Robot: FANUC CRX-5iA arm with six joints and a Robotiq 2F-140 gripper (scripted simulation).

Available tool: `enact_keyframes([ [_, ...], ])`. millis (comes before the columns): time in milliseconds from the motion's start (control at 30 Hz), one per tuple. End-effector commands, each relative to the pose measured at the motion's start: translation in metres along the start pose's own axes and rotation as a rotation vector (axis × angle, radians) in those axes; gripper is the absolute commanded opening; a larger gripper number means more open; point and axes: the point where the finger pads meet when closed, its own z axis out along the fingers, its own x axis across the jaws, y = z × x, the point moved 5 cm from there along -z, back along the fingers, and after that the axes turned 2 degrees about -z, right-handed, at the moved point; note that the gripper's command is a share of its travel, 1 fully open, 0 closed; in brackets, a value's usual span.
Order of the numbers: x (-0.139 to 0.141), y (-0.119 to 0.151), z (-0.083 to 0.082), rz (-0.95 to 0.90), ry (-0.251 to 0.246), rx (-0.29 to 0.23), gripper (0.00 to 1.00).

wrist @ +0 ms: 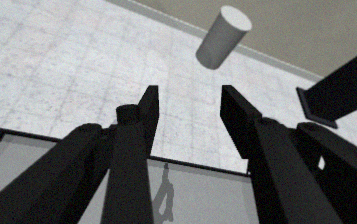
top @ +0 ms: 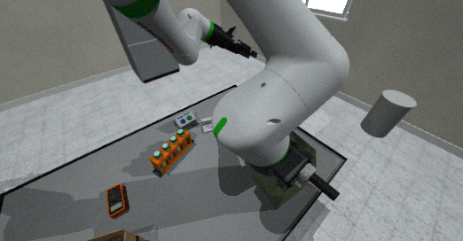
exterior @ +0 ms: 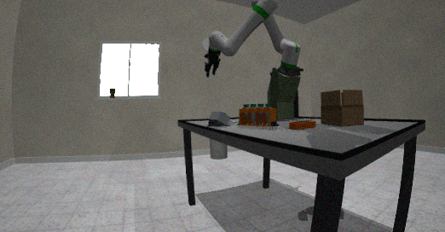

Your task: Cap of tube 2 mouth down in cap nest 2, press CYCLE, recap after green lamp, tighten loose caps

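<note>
So the black two-finger gripper (exterior: 211, 70) hangs high in the air, out past the bench's far edge, fingers partly open with nothing between them. The orange decapping station with four green-capped tubes (top: 170, 151) sits well below it, around mid-bench toward that far edge. The small grey key housing (top: 184, 120) sits nearer that edge.

The arm (top: 284, 69) is thick, smooth and white, with bright green bands at its joints. It stands on a dark green base (top: 306, 155). Its gripper (exterior: 211, 68) is black, with two long fingers.
</note>
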Motion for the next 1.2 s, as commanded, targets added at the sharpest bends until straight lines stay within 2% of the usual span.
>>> enact_keyframes([
  [0,0.003,0.012,-0.003,0.000,-0.002,-0.028,0.41],
  [33,0.003,0.012,-0.003,0.000,-0.002,-0.028,0.41],
  [100,0.004,0.019,-0.005,-0.002,-0.013,-0.080,0.41],
  [200,0.005,0.031,-0.007,-0.002,-0.013,-0.080,0.41],
  [267,0.006,0.039,-0.009,-0.004,-0.028,-0.132,0.41],
  [367,0.007,0.051,-0.012,-0.004,-0.028,-0.132,0.41],
  [433,0.008,0.058,-0.014,-0.008,-0.045,-0.185,0.41],
  [600,0.008,0.072,-0.017,-0.008,-0.045,-0.185,0.41],
  [667,0.008,0.079,-0.019,-0.013,-0.066,-0.238,0.41],
  [800,0.007,0.093,-0.023,-0.013,-0.066,-0.238,0.41],
  [867,0.008,0.100,-0.026,-0.018,-0.090,-0.291,0.41],
  [1000,0.006,0.115,-0.030,-0.018,-0.090,-0.291,0.41],
  [1067,0.006,0.122,-0.033,-0.024,-0.116,-0.344,0.41],
  [1167,0.006,0.126,-0.035,-0.024,-0.116,-0.344,0.41],
])
